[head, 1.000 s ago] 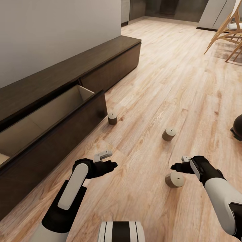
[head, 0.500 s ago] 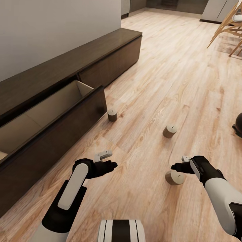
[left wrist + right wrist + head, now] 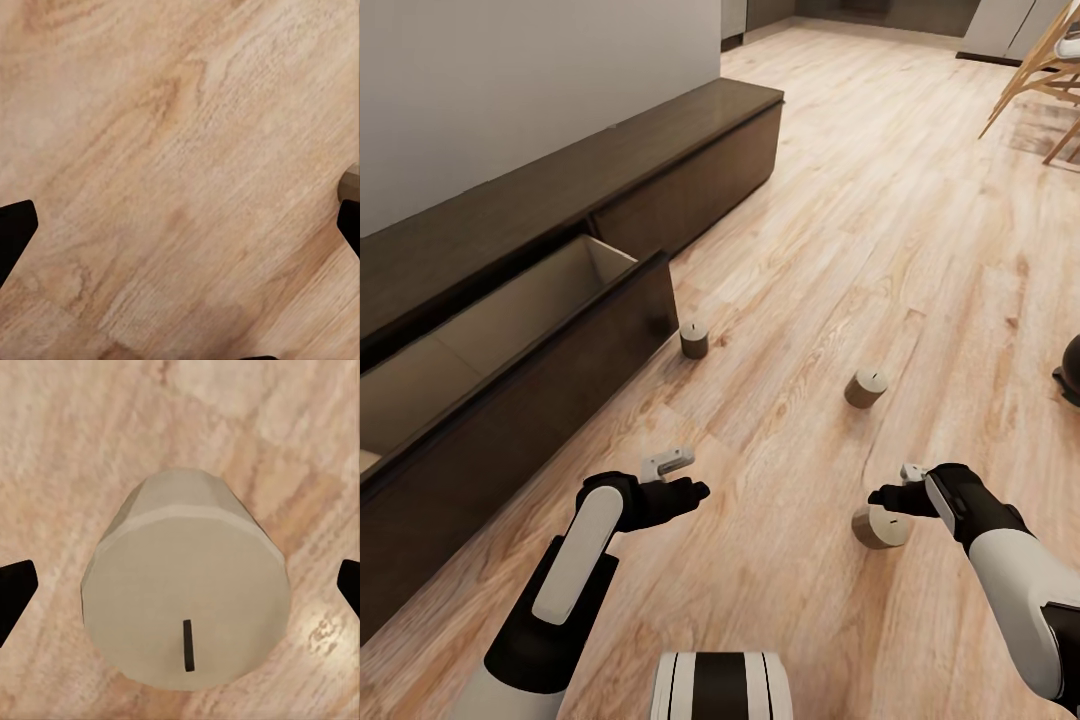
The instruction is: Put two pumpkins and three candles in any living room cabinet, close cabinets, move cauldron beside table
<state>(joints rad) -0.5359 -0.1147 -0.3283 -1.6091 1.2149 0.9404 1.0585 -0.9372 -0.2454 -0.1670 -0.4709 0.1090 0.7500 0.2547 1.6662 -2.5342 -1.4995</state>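
Observation:
Three grey-olive candles stand on the wood floor: one [image 3: 694,340] by the corner of the open drawer, one [image 3: 866,387] mid-floor, and the nearest [image 3: 880,527] just below my right gripper [image 3: 880,495]. In the right wrist view this candle [image 3: 186,607] sits centred between the two black fingertips [image 3: 13,589], untouched, with the gripper open. My left gripper [image 3: 695,490] hovers open over bare floor, its fingertips [image 3: 15,232] wide apart. The dark-brown cabinet [image 3: 610,190] runs along the wall with one drawer [image 3: 530,400] pulled out, its pale interior showing. The black cauldron [image 3: 1072,365] peeks in at the right edge. The pumpkins and the table are out of view.
A pale wall [image 3: 510,90] rises behind the cabinet. Wooden chair legs [image 3: 1040,90] stand at the far right. My white and black trunk [image 3: 720,688] shows at the lower edge. Open wood floor stretches between the candles and the far room.
The whole picture has shifted a little, so the camera moved; the candles and the drawer sit slightly higher in it. Both arms hold the same pose and the nearest candle lies closer under the right gripper.

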